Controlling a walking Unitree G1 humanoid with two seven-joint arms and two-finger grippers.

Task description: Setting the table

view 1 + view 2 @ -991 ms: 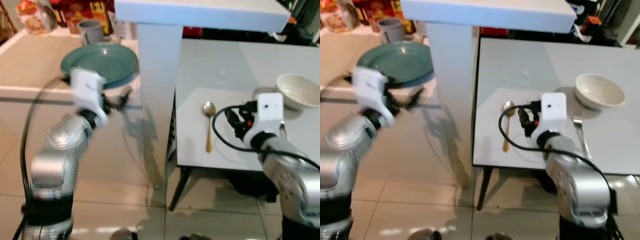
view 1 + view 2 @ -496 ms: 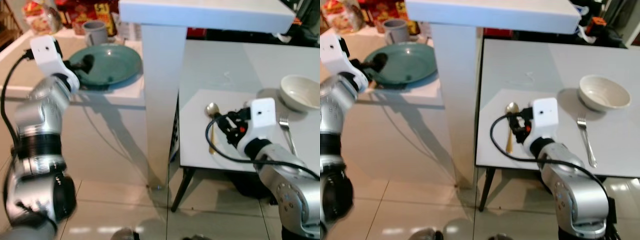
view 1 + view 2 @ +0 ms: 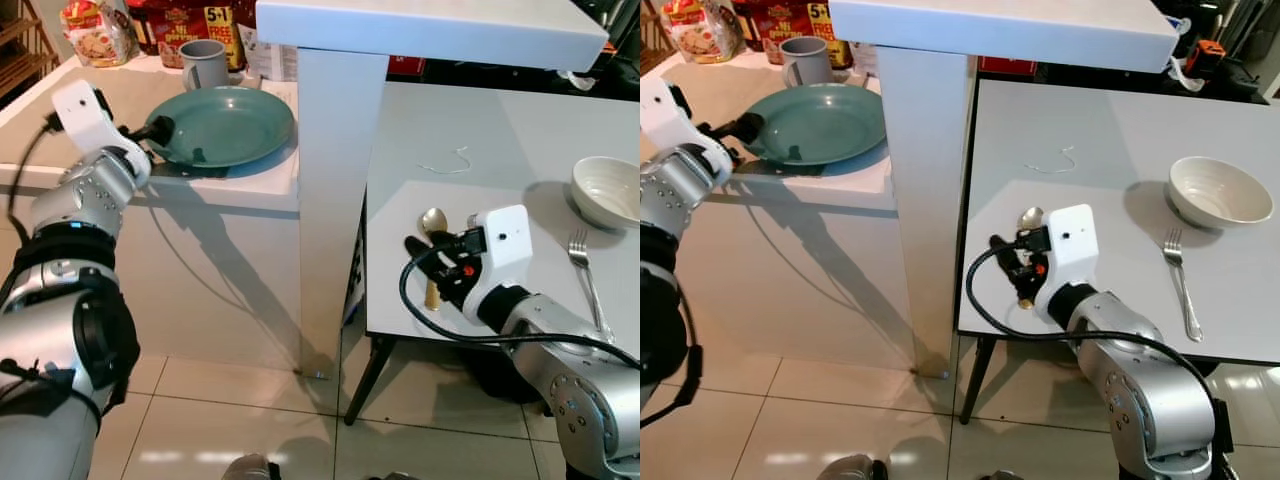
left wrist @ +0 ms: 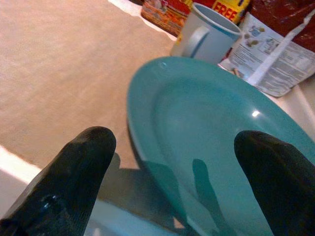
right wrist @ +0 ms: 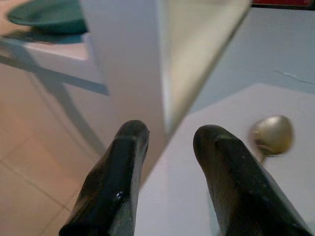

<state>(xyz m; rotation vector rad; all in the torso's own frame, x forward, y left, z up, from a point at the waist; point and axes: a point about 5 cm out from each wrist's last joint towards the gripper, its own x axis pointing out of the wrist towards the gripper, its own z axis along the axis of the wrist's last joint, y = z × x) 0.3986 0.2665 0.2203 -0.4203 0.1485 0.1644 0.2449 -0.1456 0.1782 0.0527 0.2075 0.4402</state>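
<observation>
A teal plate (image 3: 222, 125) lies on the beige counter (image 3: 90, 110) at the left. My left gripper (image 3: 152, 130) is open at the plate's left rim; in the left wrist view its fingers (image 4: 81, 162) stand wide apart with the plate (image 4: 211, 142) between and just beyond them. On the white table (image 3: 500, 130) at the right lie a gold spoon (image 3: 432, 222), a fork (image 3: 588, 275) and a white bowl (image 3: 608, 190). My right gripper (image 3: 425, 250) is open and holds nothing, low over the spoon's handle near the table's front left corner; the spoon's bowl (image 5: 271, 133) sits beside its fingers.
A grey mug (image 3: 203, 63) and snack packets (image 3: 185, 20) stand behind the plate. A white pillar (image 3: 335, 180) under a white shelf (image 3: 430, 25) separates counter and table. A thin thread (image 3: 445, 163) lies on the table. Tiled floor (image 3: 250, 420) lies below.
My left arm has swung left, from the plate's near edge to its left rim. The right gripper has shifted left over the spoon. The camera has moved too.
</observation>
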